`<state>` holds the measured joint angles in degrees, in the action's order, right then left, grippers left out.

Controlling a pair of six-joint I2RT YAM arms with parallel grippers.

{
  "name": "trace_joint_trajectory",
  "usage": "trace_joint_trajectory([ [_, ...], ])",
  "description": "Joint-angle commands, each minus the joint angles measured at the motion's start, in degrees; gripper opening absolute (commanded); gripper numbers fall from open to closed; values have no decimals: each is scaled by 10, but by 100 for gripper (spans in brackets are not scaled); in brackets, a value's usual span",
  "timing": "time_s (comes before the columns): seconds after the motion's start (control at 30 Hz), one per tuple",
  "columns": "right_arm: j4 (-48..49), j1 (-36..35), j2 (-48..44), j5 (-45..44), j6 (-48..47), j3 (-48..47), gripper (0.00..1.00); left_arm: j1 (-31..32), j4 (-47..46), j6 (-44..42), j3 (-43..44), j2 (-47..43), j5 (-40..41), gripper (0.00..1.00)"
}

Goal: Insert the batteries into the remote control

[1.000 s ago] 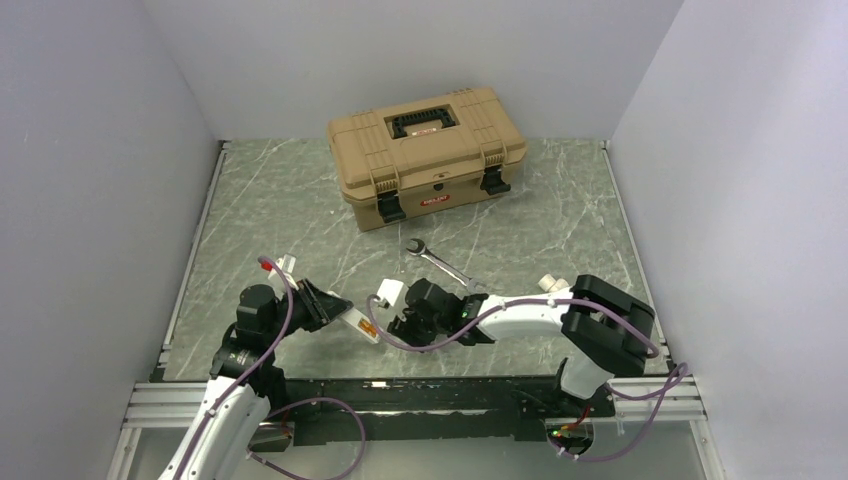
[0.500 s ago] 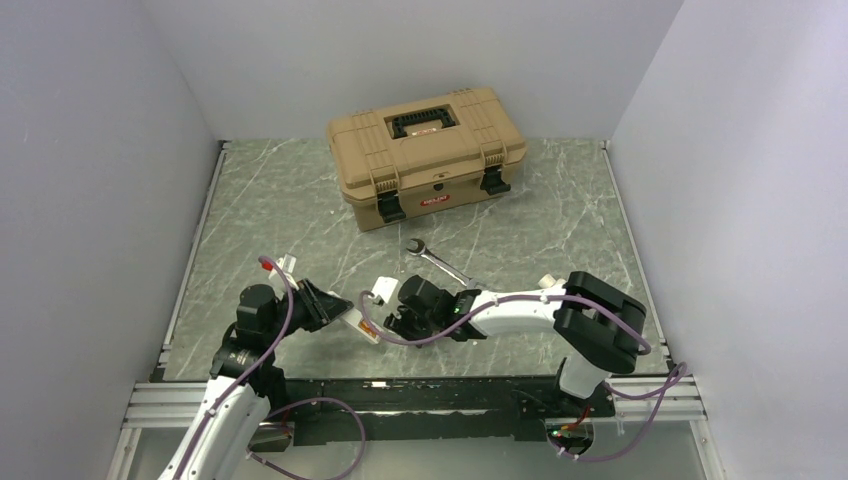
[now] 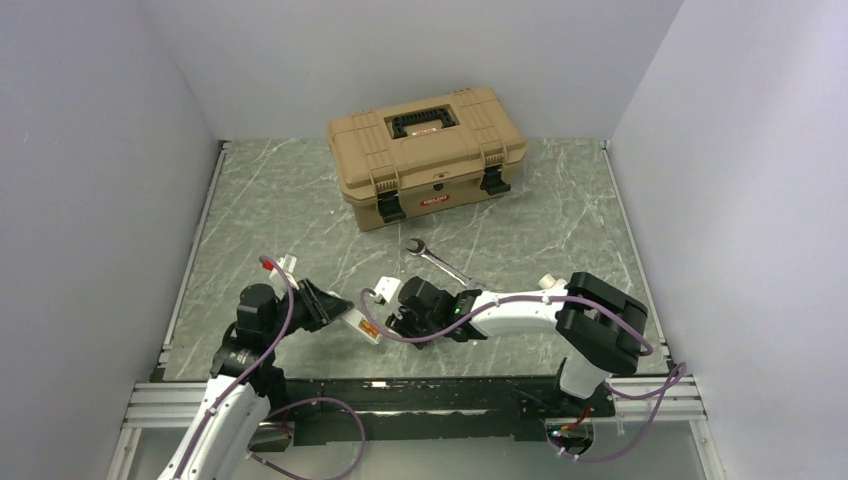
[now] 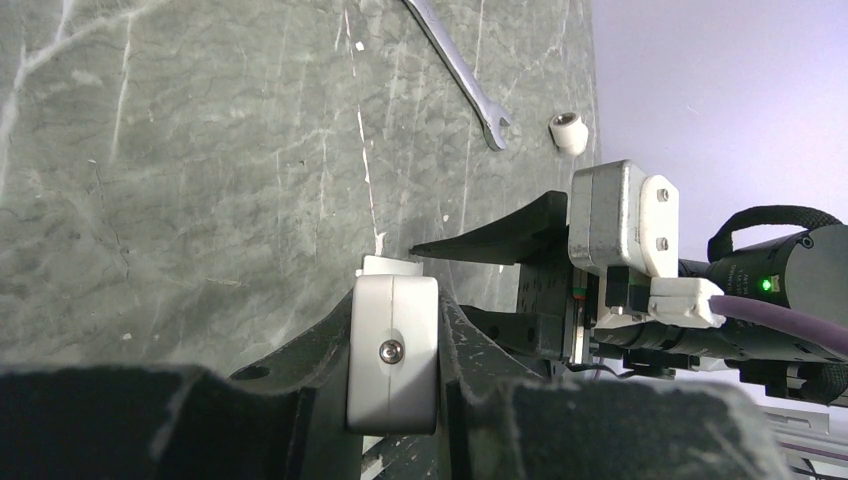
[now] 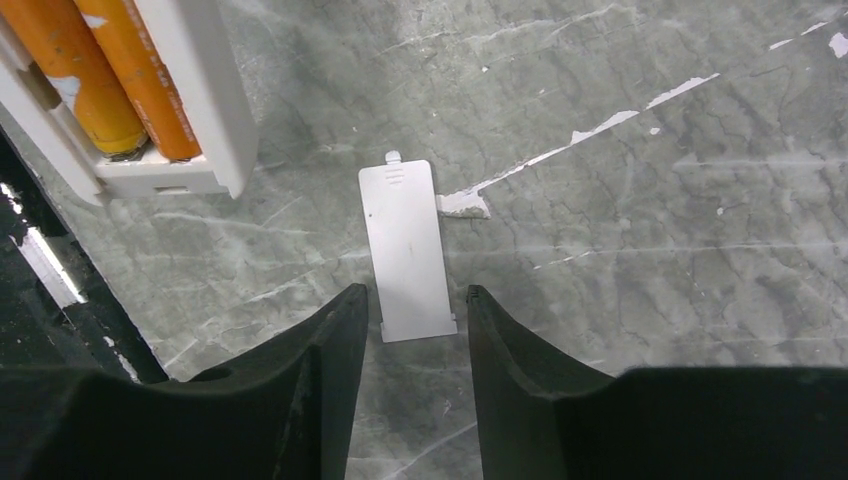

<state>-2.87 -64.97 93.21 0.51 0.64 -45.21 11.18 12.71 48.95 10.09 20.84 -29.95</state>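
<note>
A grey-green, marble-patterned bench (image 3: 270,215) with pale veins and a few white chips fills the floor of a booth with plain pale walls (image 3: 400,50) at the far side and on both flanks. An aluminium rail (image 3: 420,398) runs along the bench's near edge.

A tan toolbox (image 3: 425,150) with its lid down and black latches stands at the middle of the far edge. A steel wrench (image 3: 437,260) lies flat towards the middle of the bench. A small white cylindrical piece (image 4: 568,132) sits just beside the wrench's open end.

Near the middle of the near edge, the left gripper (image 3: 343,315) is clamped on the remote control (image 3: 364,328) and holds it off the bench. The remote's open compartment shows two orange batteries (image 5: 105,75) side by side.

Beside it, the right gripper (image 5: 415,295) hangs low over the bench with its jaws apart. A flat white battery cover (image 5: 405,235) lies on the bench, its near end between the two fingertips with a thin gap showing on each side.
</note>
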Motion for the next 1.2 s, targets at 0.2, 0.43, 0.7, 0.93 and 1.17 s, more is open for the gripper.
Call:
trace_joint_trajectory([
  [0.2,-40,-4,24,-5,21,-6,34,-4,-29,0,5,-1,-11,0],
  [0.43,-23,-4,-34,-24,42,20,28,-5,-51,11,-6,5,-13,0],
  [0.7,-16,-4,-77,-29,62,36,25,-5,-84,24,-21,15,-19,0],
  [0.93,-8,-3,-117,-40,88,56,23,-5,-143,47,-48,30,-22,0],
  [1.17,-22,-4,-130,-71,83,56,29,-4,-177,55,-53,52,-27,0],
])
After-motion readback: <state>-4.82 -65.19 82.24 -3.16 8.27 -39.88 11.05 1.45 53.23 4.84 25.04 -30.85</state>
